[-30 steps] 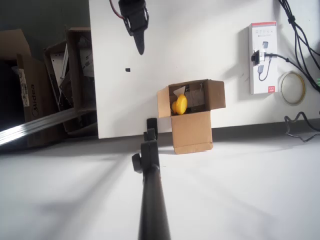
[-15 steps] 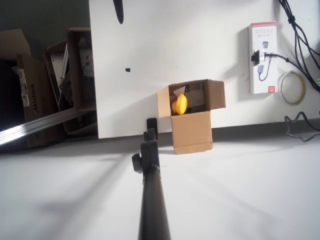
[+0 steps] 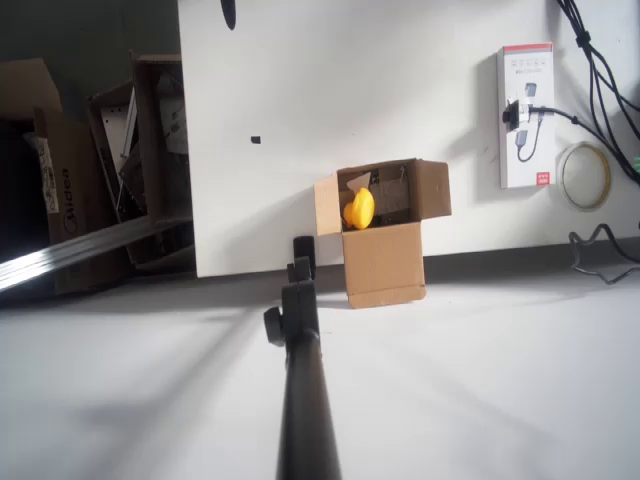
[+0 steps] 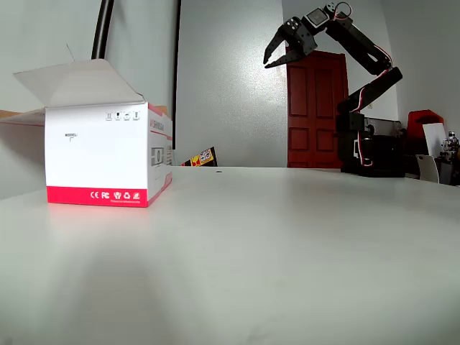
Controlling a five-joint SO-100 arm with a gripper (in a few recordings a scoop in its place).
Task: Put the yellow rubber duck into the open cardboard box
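Overhead view: seen lodged inside the open cardboard box [image 3: 383,235] at the tabletop [image 3: 400,90] edge, leaning on the left inner wall, the yellow rubber duck [image 3: 359,208], well apart from and down-right of the dark pincer [image 3: 229,12] tip at the top edge, placement judged finished, with a red-and-white carton [image 3: 526,115] and tape roll [image 3: 584,175] off to the right. Fixed view: raised high over the far tabletop with jaws shut and nothing between them, the pincer [image 4: 278,54], likely lifted clear to avoid the box; nearer the camera and far left of it, the red-and-white carton.
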